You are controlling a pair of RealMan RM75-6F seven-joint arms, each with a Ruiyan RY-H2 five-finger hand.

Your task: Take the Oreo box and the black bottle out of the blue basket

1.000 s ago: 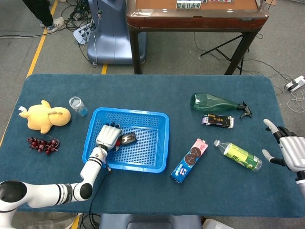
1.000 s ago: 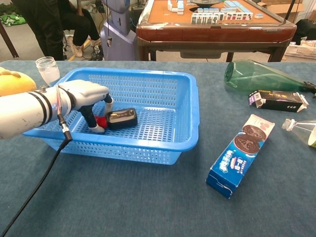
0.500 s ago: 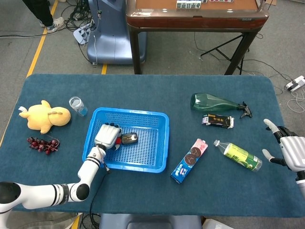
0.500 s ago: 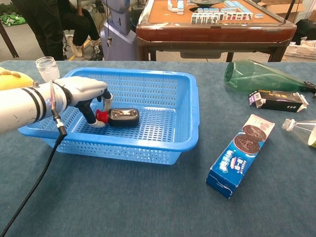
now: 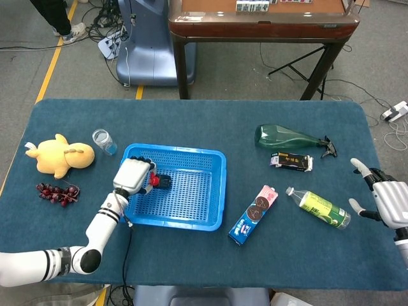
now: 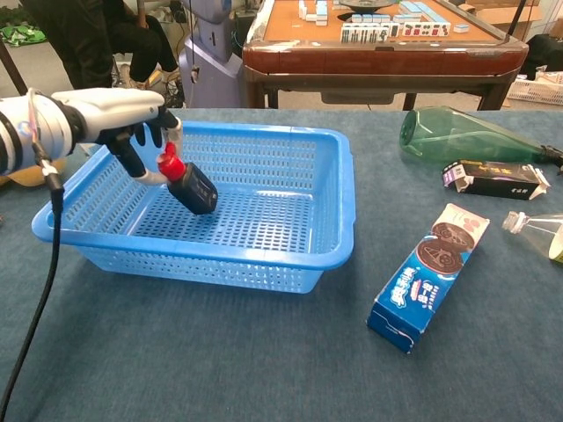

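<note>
Nearest the robot, the Oreo box (image 6: 428, 276) is lying flat on the table right of the blue basket (image 6: 290, 266), outside it, so that half of the task looks finished. The right hand (image 5: 386, 199) is hanging at the table's right edge, fingers spread, holding nothing, well apart from everything. Just inside the basket's left wall, the left hand (image 6: 119, 110) is pinching the black bottle (image 6: 192, 186) at its red cap; the bottle is hanging tilted, body pointing down and right, clear of the basket floor but not above the rim, over the left part of the basket. Judged step: lifting the bottle out. To do it well, the hand needs to be rising until the bottle's lower end clears the rim, then carrying it over the left or near wall to bare cloth. The cap pinch looks narrow and the body is dangling, so swinging or slipping seems the risk; moving slowly would help. Farther left, a small jar (image 5: 102, 141) and a yellow plush toy (image 5: 60, 155) are occupying the cloth, so setting down short of them seems wise.
</note>
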